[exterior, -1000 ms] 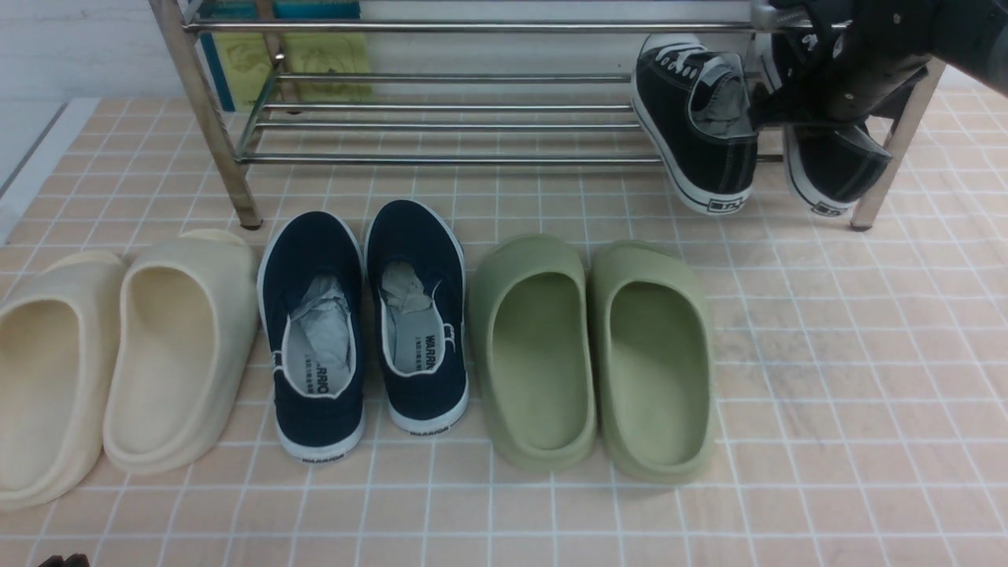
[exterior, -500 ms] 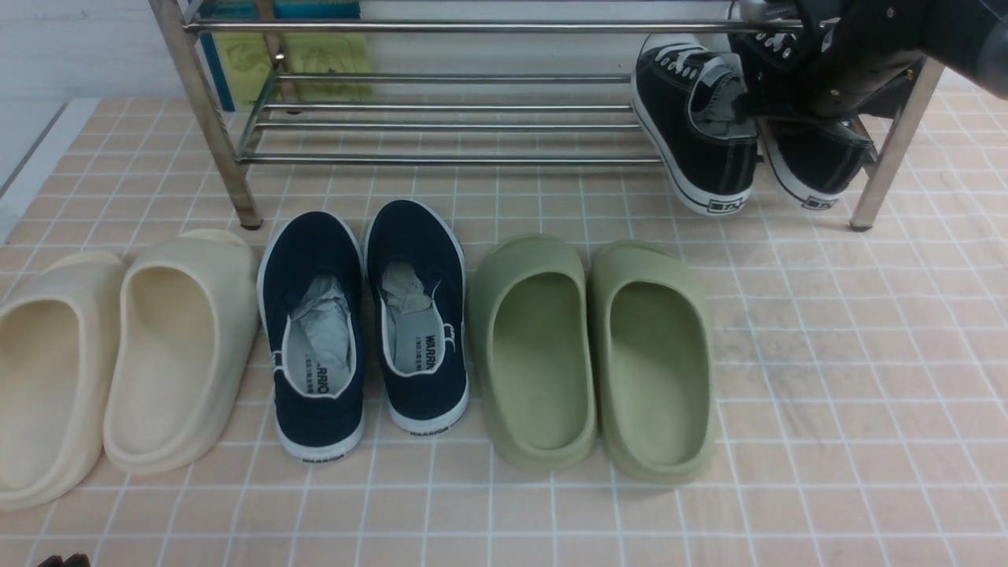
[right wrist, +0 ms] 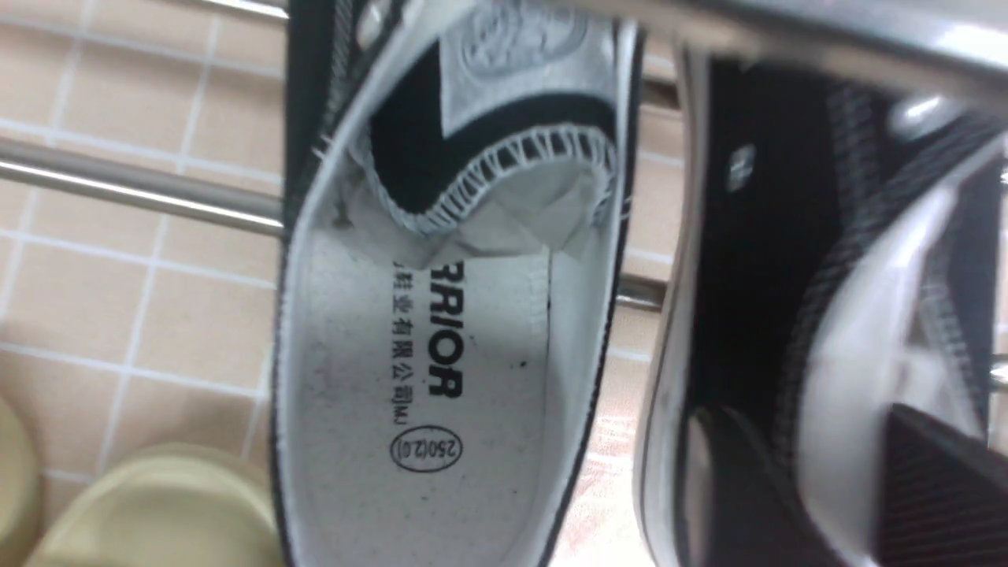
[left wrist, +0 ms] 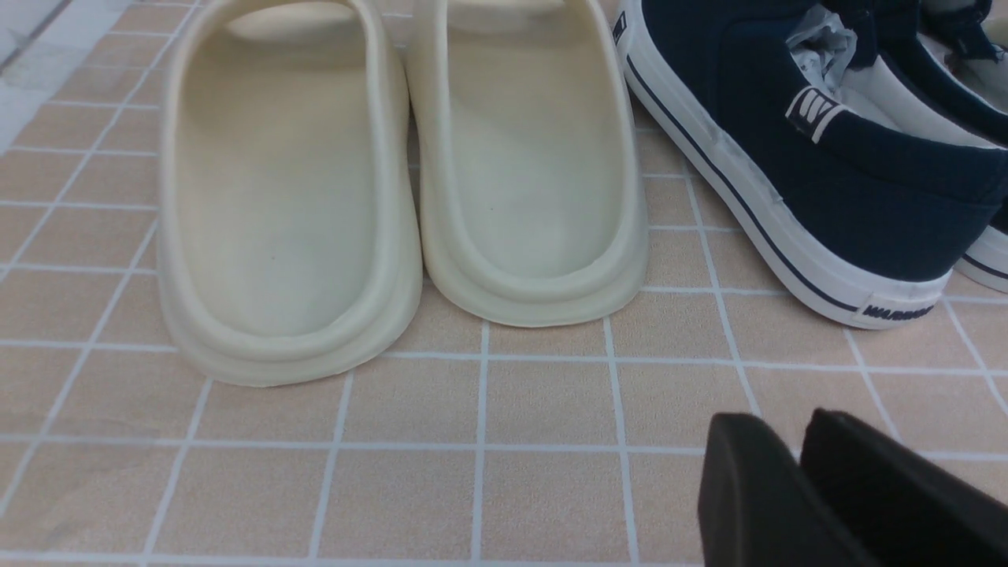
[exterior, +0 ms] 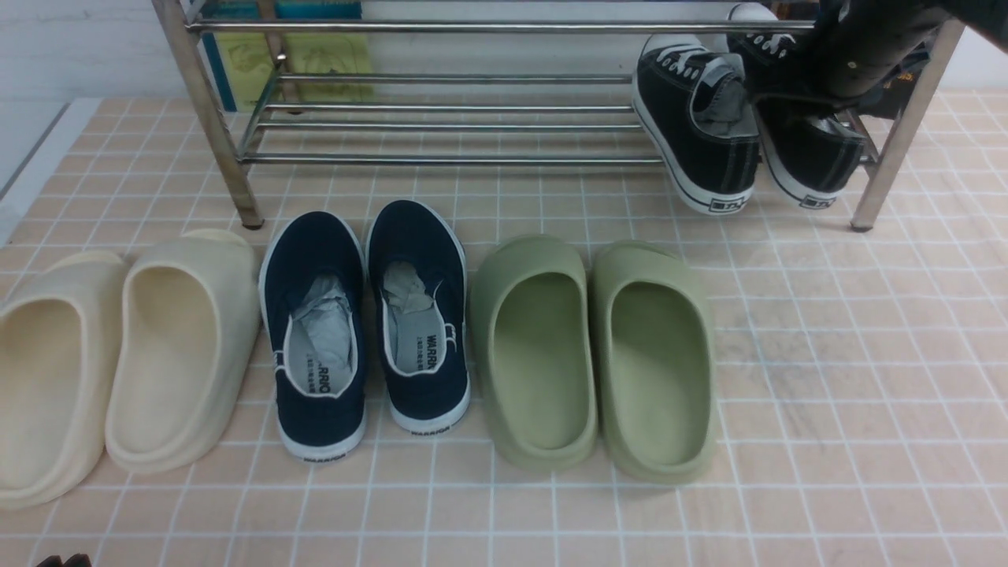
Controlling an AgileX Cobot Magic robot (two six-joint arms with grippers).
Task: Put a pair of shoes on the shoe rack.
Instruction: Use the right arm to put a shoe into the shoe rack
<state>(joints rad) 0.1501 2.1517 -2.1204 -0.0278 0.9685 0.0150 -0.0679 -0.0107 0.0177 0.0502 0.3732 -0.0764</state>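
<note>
Front view has both black sneakers (exterior: 697,126) on the lower tier of the shoe rack (exterior: 441,159), at its right end, side by side, heels jutting out over the front bar. The placing looks done. What is left, I judge, is getting the right claw (exterior: 858,71) clear, since it hangs over the right-hand sneaker (exterior: 811,153). Its jaws stand apart and do not grip that heel. The left claw (left wrist: 787,433) sits low over the tiled worktop (left wrist: 472,488) near the cream slippers (left wrist: 394,197), holding nothing, and I cannot tell its gap.
</note>
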